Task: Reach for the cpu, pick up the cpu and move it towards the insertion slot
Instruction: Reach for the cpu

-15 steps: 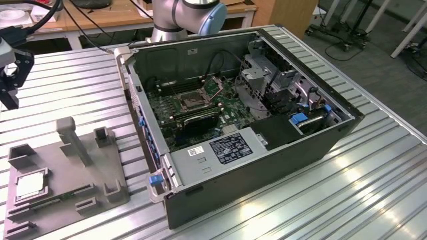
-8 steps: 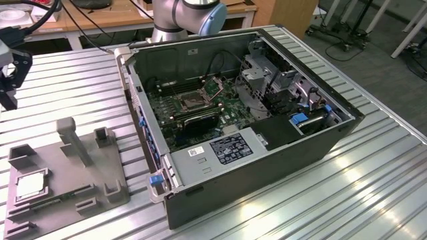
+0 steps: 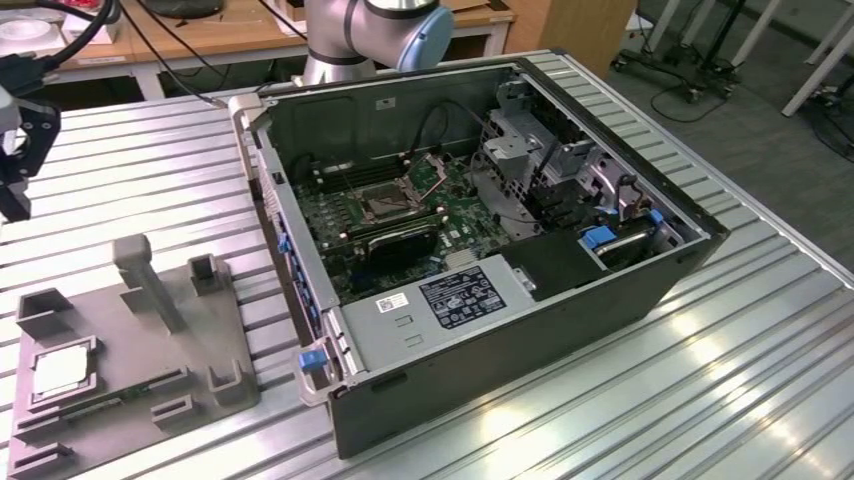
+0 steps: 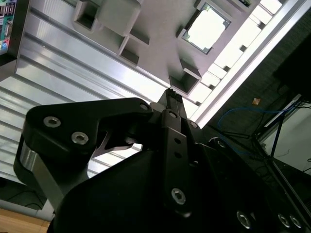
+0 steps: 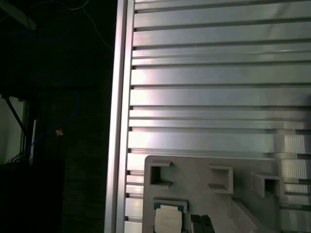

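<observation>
Pincer (image 4: 172,95) hangs above tray (image 4: 155,34), apart from cpu (image 4: 206,28).

A ribbed aluminium surface (image 5: 218,92) meets dark floor along a straight edge rail, with a thin blue cable (image 5: 73,109) lying on that floor. A grey plastic tray (image 5: 194,194) with raised blocks and square recesses rests on the surface. The cpu (image 5: 168,219) sits flat in a recess near the tray's corner, and the dark end of the tool (image 5: 201,224) is well up and away from it.
</observation>
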{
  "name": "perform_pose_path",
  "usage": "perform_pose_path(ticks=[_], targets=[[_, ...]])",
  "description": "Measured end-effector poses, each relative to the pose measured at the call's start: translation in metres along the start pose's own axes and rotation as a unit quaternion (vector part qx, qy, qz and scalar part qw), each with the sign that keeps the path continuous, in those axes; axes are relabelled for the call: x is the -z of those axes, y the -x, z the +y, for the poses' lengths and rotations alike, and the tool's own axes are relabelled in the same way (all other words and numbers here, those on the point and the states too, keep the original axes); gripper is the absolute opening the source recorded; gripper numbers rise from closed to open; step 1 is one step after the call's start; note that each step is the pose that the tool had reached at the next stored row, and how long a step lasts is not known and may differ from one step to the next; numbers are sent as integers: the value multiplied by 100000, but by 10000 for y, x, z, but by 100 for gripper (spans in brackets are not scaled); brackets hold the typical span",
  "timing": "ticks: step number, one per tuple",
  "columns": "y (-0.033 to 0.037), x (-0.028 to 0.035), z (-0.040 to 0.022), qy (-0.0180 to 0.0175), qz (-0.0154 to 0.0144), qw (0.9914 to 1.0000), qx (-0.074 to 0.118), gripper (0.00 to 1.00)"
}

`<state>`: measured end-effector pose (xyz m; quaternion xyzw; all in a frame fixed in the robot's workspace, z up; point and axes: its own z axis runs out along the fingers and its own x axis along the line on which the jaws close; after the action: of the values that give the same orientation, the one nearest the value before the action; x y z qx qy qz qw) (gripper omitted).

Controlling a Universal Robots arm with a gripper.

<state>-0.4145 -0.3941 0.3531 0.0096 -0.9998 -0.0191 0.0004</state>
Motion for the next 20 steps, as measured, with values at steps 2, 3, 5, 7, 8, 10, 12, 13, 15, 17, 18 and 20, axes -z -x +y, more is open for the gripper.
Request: perform_pose_path(ticks=[2, 3, 5, 7, 8, 10, 12, 13, 15, 17, 18, 20], targets=[[-7, 0, 0, -1, 3, 100000, -3, 11], [-10, 0, 0, -3, 8, 100000, -1, 11], [-17, -1, 0, -1, 2, 100000, -1, 11], [-25, -1, 0, 0, -1, 100000, -1, 11], [-29, -1, 1, 0, 0, 100000, -2, 11], [-36, -1, 1, -2, 3, 100000, -2, 11], [-45, -1, 1, -1, 3, 100000, -3, 11], [-49, -2, 1, -2, 2, 100000, -4, 11], [-59, -2, 1, -1, 2, 100000, -1, 11], [-68, -2, 1, -1, 2, 100000, -2, 11], [-73, -2, 1, -2, 3, 100000, 0, 11], [-83, -3, 2, -1, 2, 100000, -3, 11]])
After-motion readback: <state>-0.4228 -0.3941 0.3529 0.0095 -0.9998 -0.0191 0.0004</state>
